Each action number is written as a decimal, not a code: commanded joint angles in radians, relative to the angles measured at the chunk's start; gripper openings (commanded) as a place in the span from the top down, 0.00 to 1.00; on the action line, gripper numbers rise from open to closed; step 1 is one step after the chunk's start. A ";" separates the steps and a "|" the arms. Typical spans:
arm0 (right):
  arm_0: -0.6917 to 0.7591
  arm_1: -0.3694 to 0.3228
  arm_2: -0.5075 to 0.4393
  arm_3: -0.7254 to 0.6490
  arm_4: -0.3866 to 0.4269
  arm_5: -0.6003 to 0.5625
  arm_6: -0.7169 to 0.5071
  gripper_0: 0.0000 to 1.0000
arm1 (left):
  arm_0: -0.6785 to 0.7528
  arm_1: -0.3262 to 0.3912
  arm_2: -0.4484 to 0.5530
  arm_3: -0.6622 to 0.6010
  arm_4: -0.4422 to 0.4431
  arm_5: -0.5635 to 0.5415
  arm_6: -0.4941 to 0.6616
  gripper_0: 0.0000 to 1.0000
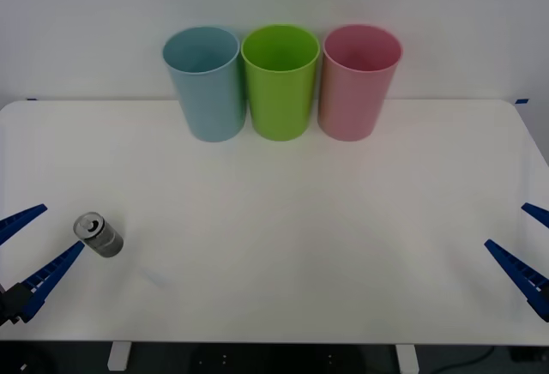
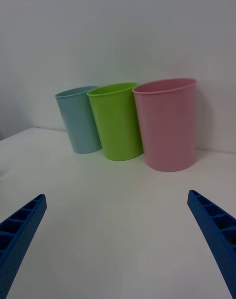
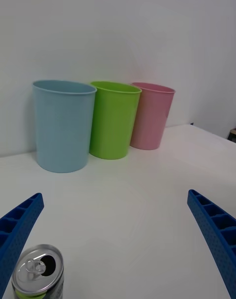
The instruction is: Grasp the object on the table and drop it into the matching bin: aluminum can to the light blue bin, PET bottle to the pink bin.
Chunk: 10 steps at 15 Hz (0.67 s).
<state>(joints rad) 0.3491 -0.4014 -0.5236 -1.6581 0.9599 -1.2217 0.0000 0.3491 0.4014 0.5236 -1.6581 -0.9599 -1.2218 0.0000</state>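
A small dark grey aluminum can stands upright on the white table at the front left, its silver pull-tab end facing up. My left gripper is open at the table's left edge, the can just beside its inner finger. My right gripper is open at the right edge, holding nothing. At the back stand the light blue bin on the left and the pink bin on the right.
A lime green bin stands between the blue and pink ones, the three touching in a row against the white wall. The table's front edge runs close below both grippers.
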 commanded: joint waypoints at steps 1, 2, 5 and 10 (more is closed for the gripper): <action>0.000 0.000 0.000 0.000 0.000 0.000 0.000 0.00 | 0.000 0.000 0.000 0.000 0.000 0.000 0.000 0.00; 0.000 0.000 0.000 0.000 0.000 0.000 0.000 0.00 | 0.005 -0.021 -0.004 0.021 0.003 0.001 0.000 0.00; 0.000 0.000 0.000 0.000 0.000 0.000 0.000 0.00 | 0.008 -0.026 -0.011 0.020 0.036 0.005 0.002 0.00; 0.000 0.000 0.000 0.000 0.000 0.000 0.000 0.00 | 0.005 -0.026 0.004 0.067 0.041 0.018 -0.012 0.00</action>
<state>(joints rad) 0.3490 -0.4014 -0.5235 -1.6580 0.9599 -1.2217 0.0001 0.3565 0.3758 0.5253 -1.5992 -0.9202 -1.2053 -0.0077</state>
